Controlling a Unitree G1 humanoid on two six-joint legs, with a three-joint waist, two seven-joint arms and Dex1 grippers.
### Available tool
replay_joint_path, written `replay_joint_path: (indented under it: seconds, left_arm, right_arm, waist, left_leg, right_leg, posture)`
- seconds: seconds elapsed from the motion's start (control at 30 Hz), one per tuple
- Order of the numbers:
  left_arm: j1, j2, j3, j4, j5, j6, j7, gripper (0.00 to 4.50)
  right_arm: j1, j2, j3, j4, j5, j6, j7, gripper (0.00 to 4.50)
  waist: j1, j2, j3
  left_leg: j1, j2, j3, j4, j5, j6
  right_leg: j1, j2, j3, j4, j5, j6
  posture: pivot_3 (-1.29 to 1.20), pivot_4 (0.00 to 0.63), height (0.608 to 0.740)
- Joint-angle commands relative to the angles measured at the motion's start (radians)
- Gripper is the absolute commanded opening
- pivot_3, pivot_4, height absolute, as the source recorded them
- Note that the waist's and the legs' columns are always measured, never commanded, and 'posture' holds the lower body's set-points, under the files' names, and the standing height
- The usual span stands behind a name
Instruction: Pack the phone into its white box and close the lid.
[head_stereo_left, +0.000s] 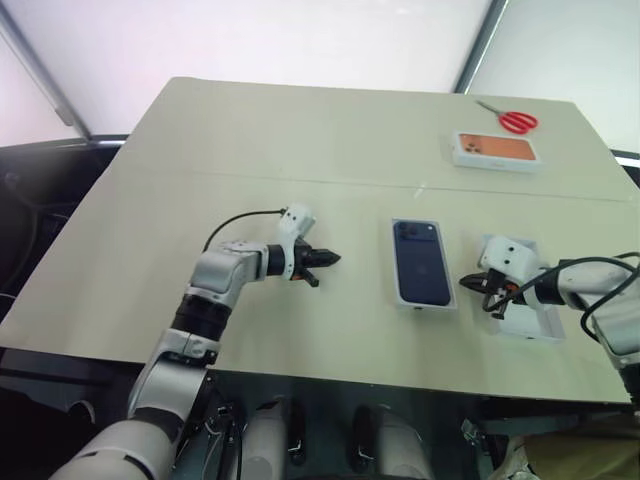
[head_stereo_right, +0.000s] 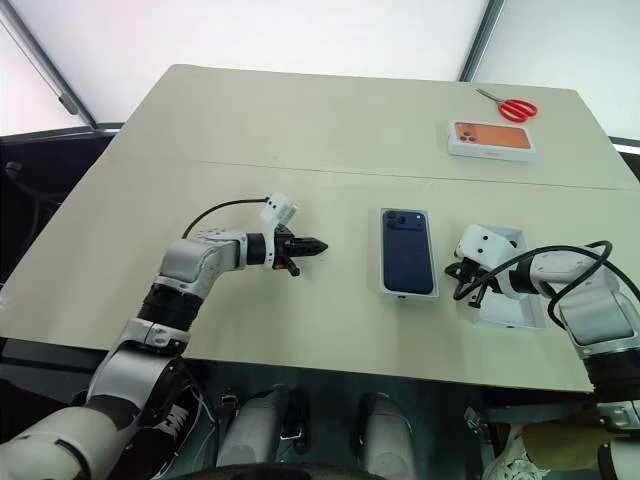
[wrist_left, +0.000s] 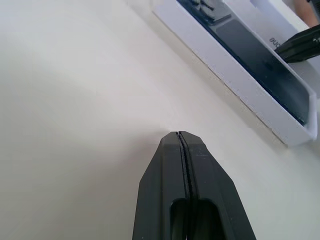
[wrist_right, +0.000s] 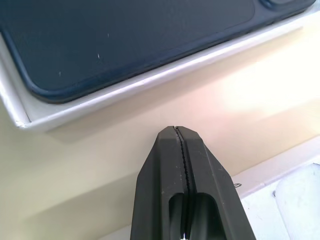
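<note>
- Both grippers, left gripper (head_stereo_left: 328, 260) and right gripper (head_stereo_left: 470, 284), have jaws pressed together, empty.
- I see the phone (head_stereo_left: 421, 262) lying in the white box (head_stereo_left: 400, 300) mid-table (head_stereo_left: 250, 150).
- Packing looks done; next I must fetch the lid (head_stereo_left: 530, 322), beneath my right wrist.

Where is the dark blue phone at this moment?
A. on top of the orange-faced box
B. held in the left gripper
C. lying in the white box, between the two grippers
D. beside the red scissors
C: the phone lies flat inside the white box, with the shut left gripper on one side and the shut right gripper on the other.
</note>
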Motion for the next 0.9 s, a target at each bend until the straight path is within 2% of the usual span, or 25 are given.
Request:
replay_joint_path:
  seconds: [0.03, 0.1, 0.13, 0.2, 0.27, 0.43, 0.47, 0.67, 0.9]
  left_arm:
    - [0.008, 0.056, 0.036, -0.113, -0.043, -0.022, -0.048, 0.03]
    - [0.025, 0.104, 0.047, -0.154, -0.061, -0.013, -0.079, 0.03]
    - [0.033, 0.128, 0.059, -0.172, -0.082, 0.004, -0.097, 0.27]
    - [0.053, 0.169, 0.083, -0.216, -0.124, 0.011, -0.131, 0.89]
    - [0.085, 0.209, 0.091, -0.258, -0.148, -0.009, -0.174, 1.86]
    - [0.138, 0.266, 0.115, -0.305, -0.174, -0.088, -0.23, 4.49]
    - [0.142, 0.271, 0.116, -0.307, -0.175, -0.107, -0.237, 4.5]
    - [0.167, 0.305, 0.133, -0.327, -0.186, -0.233, -0.3, 4.5]
    - [0.217, 0.33, 0.129, -0.308, -0.158, -0.418, -0.379, 4.5]
  right_arm:
    - [-0.017, -0.016, -0.031, 0.019, 0.011, 0.008, -0.003, 0.0]
    - [-0.041, 0.006, -0.051, 0.005, 0.054, 0.063, -0.004, 0.0]
    - [-0.058, 0.02, -0.074, -0.009, 0.108, 0.142, 0.003, 0.0]
    - [-0.075, 0.03, -0.102, -0.048, 0.162, 0.229, -0.004, 0.54]
    - [-0.096, 0.03, -0.128, -0.078, 0.2, 0.325, -0.027, 1.36]
    - [-0.147, 0.004, -0.158, -0.112, 0.224, 0.548, -0.11, 3.96]
    - [-0.157, 0.006, -0.161, -0.117, 0.224, 0.601, -0.138, 4.47]
    - [-0.193, 0.051, -0.215, -0.199, 0.223, 0.838, -0.329, 4.47]
    - [-0.14, 0.054, -0.225, -0.35, 0.311, 1.14, -0.369, 4.47]
  waist:
    - [-0.004, 0.0, 0.0]
    - [-0.007, 0.0, 0.0]
    - [-0.011, 0.001, 0.0]
    - [-0.023, 0.003, 0.001]
    - [-0.028, 0.003, 0.002]
    - [-0.027, 0.004, 0.002]
    - [-0.027, 0.004, 0.002]
    - [-0.031, 0.005, 0.001]
    - [-0.029, 0.005, 0.001]
  left_leg:
    - [0.0, 0.0, 0.0, 0.0, 0.0, 0.0]
    - [0.0, 0.0, 0.0, -0.001, 0.0, 0.0]
    - [0.0, 0.001, 0.0, -0.001, 0.0, 0.0]
    - [0.0, 0.001, 0.0, -0.001, 0.001, 0.0]
    - [-0.001, 0.001, 0.0, -0.001, 0.001, -0.001]
    - [-0.001, 0.001, 0.0, -0.001, 0.001, -0.001]
    - [-0.001, 0.001, 0.0, -0.001, 0.0, -0.001]
    - [-0.004, 0.001, 0.0, -0.002, 0.001, -0.001]
    - [-0.004, 0.001, 0.001, -0.002, 0.001, -0.001]
  right_leg:
    - [0.0, 0.0, 0.0, 0.0, 0.0, 0.0]
    - [0.002, 0.0, 0.0, 0.0, 0.0, 0.001]
    - [0.001, 0.001, 0.0, 0.001, 0.002, 0.003]
    - [0.001, 0.001, 0.0, 0.002, 0.002, 0.003]
    - [0.001, 0.001, 0.0, 0.002, 0.002, 0.003]
    - [0.0, 0.001, 0.0, 0.001, 0.0, 0.001]
    - [-0.001, 0.001, 0.0, 0.001, 0.0, 0.0]
    - [-0.003, 0.001, 0.001, 0.001, 0.0, 0.0]
    - [-0.003, 0.001, 0.001, 0.001, 0.0, 0.0]
  posture:
    - [0.0, 0.15, 0.738]
    - [0.0, 0.15, 0.738]
    - [0.0, 0.15, 0.738]
    - [0.0, 0.15, 0.738]
    - [0.0, 0.15, 0.738]
    - [0.0, 0.15, 0.738]
    - [0.0, 0.15, 0.738]
    - [0.0, 0.15, 0.738]
    - [0.0, 0.15, 0.738]
